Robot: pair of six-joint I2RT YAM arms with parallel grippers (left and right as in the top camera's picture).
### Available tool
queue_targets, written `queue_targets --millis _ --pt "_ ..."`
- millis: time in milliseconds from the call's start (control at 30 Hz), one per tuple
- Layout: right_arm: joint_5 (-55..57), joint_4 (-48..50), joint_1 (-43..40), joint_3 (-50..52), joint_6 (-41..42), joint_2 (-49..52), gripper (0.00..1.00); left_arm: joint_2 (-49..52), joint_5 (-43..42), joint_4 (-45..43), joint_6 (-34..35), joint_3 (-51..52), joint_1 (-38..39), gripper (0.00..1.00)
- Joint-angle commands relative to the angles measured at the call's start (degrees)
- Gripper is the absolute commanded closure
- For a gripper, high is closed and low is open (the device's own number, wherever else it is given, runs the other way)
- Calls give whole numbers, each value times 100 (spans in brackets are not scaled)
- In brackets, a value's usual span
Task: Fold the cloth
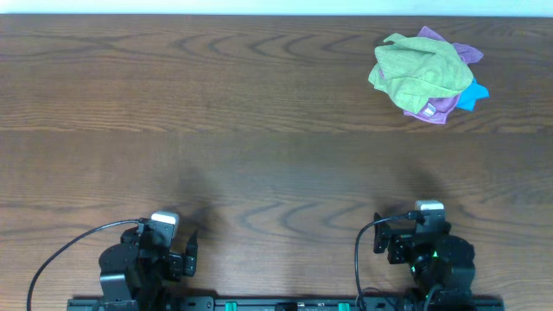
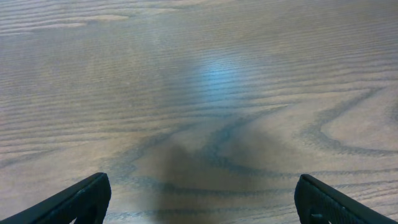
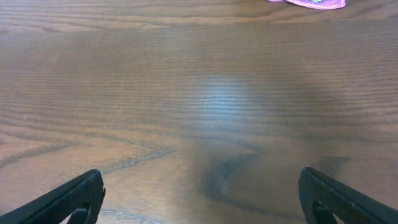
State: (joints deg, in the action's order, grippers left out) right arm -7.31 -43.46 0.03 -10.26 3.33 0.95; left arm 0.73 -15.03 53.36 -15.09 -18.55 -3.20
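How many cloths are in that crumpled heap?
3 that show, heaped at the far right of the table: green cloth on top, purple cloth beneath it, blue cloth peeking out at the right edge. Others may be hidden underneath.

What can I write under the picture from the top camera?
Crumpled cloths heaped at the far right of a wooden table.

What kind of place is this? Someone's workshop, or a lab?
Probably a robotics test bench, though only the wooden table shows. A cabled left arm and right arm sit at its near edge, and a heap of coloured cloths lies far right, seemingly for practice.
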Motion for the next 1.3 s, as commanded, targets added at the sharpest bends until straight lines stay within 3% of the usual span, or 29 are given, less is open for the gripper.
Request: queue_targets --millis 0,367,600,800,1267 --pt "-63 11 79 81 -83 -63 1 -52 42 286 -164 92 24 5" --pt "-68 0 79 79 -42 -63 1 -52 42 286 -164 92 24 4" --pt "2 26 22 -208 861 382 1 -52 39 286 -164 92 24 5" --pt "221 22 13 -1034 1036 1644 1 -52 39 286 -164 92 24 5" --pt "616 -479 -33 -4118 1036 5104 1 -52 42 289 -164 92 24 5"
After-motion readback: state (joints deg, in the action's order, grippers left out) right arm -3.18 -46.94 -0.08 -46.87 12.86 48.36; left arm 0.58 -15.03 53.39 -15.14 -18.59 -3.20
